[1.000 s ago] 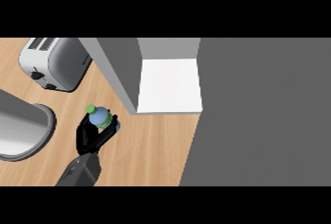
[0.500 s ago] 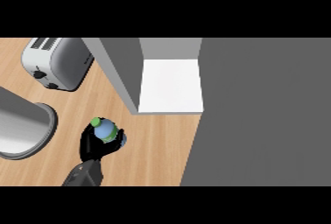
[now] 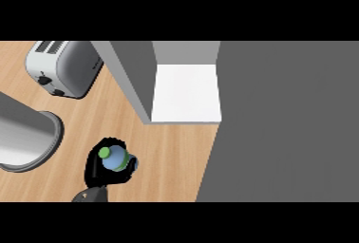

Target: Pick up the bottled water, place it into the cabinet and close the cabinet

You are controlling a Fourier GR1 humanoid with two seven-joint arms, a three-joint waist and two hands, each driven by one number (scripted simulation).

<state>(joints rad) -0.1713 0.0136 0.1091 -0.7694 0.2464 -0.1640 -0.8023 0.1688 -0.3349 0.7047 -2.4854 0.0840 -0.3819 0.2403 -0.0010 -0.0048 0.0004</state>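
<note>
One robot hand (image 3: 105, 168) shows near the lower edge, matte black all over, with thick rounded fingers (image 3: 95, 159) that read as one dark, glossy-free mass. Below it a short stretch of grey forearm (image 3: 89, 194) begins, with small light markings.

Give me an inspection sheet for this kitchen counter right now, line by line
Surface: wooden counter, bare between the cabinet and the robot hand.
Job's things: bottled water, green cap up, held in front of the cabinet; cabinet open, white shelf bare.
Clutter: toaster at back left; grey metal pot at left edge.
Robot hands: one robot hand curled round the bottle; which side is unclear; the other not seen.
Cables: nothing seen.
Surroundings: large grey panel fills the right side.
</note>
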